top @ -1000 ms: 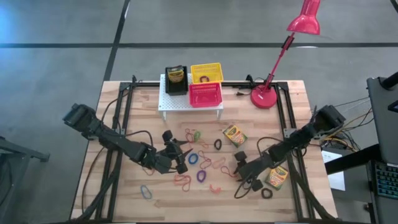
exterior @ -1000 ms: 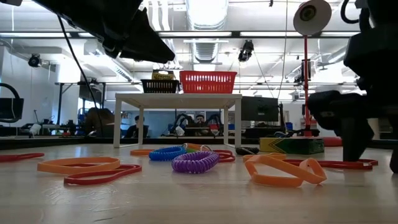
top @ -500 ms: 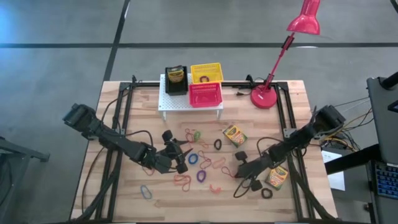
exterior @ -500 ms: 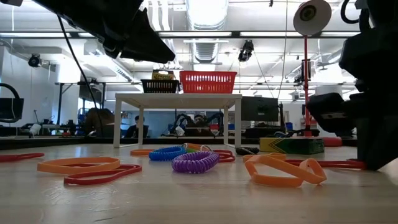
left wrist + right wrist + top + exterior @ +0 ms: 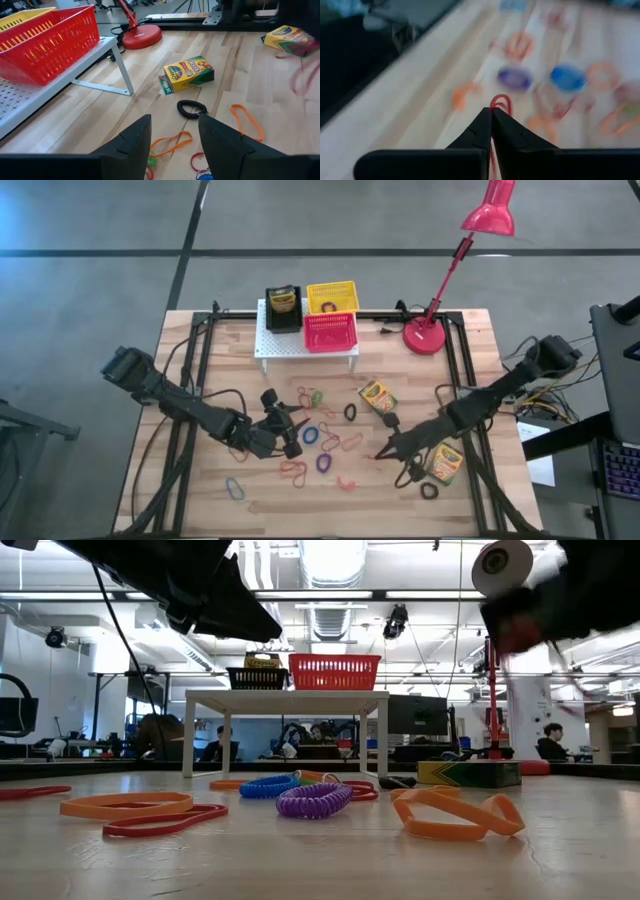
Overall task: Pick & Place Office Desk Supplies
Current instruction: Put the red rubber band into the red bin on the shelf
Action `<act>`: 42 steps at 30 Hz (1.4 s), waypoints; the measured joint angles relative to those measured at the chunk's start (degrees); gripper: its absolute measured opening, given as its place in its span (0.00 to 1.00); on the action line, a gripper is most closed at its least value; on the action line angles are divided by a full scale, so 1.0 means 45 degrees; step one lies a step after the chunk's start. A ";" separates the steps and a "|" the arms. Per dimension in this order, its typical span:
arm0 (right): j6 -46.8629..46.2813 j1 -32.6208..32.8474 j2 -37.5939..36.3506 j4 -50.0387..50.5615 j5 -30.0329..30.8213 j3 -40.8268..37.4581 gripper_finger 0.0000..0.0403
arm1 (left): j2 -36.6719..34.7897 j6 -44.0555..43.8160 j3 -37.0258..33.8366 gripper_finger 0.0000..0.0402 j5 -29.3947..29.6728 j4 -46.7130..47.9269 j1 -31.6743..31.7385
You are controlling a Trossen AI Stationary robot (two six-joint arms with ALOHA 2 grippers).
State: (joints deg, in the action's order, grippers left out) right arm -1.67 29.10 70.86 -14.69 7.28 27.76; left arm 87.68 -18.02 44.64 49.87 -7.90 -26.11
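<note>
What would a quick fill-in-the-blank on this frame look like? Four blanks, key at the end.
1. The right gripper is shut on a thin ___ loop.
2. The black basket on the white rack holds a ___.
3. The left gripper hovers over the table with its jaws ___.
4. Behind the pink-red basket on the rack stands the ___ basket.

Missing words: red; crayon box; open; yellow

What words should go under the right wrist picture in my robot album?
The right gripper, shut on a thin red elastic loop, lifts it above the wooden table scattered with more coloured loops.
</note>
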 joint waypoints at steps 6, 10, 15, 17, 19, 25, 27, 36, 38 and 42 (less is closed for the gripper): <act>0.1953 -0.0984 -0.0833 -0.0005 0.0183 0.1147 0.02 | 0.0000 0.0005 0.0000 0.41 0.0000 -0.0005 0.0000; 0.3347 -0.1886 -0.0896 -0.0001 0.0187 0.2143 0.02 | 0.0000 0.0007 0.0000 0.41 0.0000 -0.0005 0.0000; 0.4755 -0.3321 -0.0713 -0.0017 0.0187 0.3415 0.02 | 0.0000 0.0010 0.0000 0.41 0.0000 0.0000 0.0000; 0.5108 -0.3990 -0.0563 -0.0030 0.0184 0.3825 0.02 | 0.0000 0.0029 0.0000 0.41 0.0000 0.0000 0.0000; 0.5413 -0.4702 -0.0422 -0.0031 0.0186 0.4159 0.02 | 0.0000 0.0029 0.0000 0.41 0.0000 0.0005 0.0000; 0.5741 -0.7107 0.0504 -0.0249 0.0007 0.4916 0.02 | 0.0000 0.0029 -0.0004 0.41 0.0000 0.0010 0.0000; 0.5741 -0.7840 0.1048 -0.0233 -0.0008 0.5215 0.02 | 0.0000 0.0024 -0.0005 0.41 0.0000 0.0010 0.0000; 0.5696 -0.9985 0.4072 0.0643 -0.0088 0.7446 0.02 | -0.0005 -0.0005 -0.0008 0.41 -0.0001 0.0037 0.0000; 0.5703 -1.0159 0.4534 0.1908 -0.0087 0.8178 0.02 | -0.0010 -0.0005 -0.0005 0.41 0.0000 0.0049 0.0000; 0.5559 -1.0353 0.5229 0.4794 -0.0090 0.9692 0.02 | -0.0010 -0.0010 -0.0010 0.41 -0.0005 0.0087 0.0000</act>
State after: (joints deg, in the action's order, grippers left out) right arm 23.34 -17.49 94.39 6.88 6.87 71.37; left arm 87.64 -18.06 44.60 49.84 -7.51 -26.11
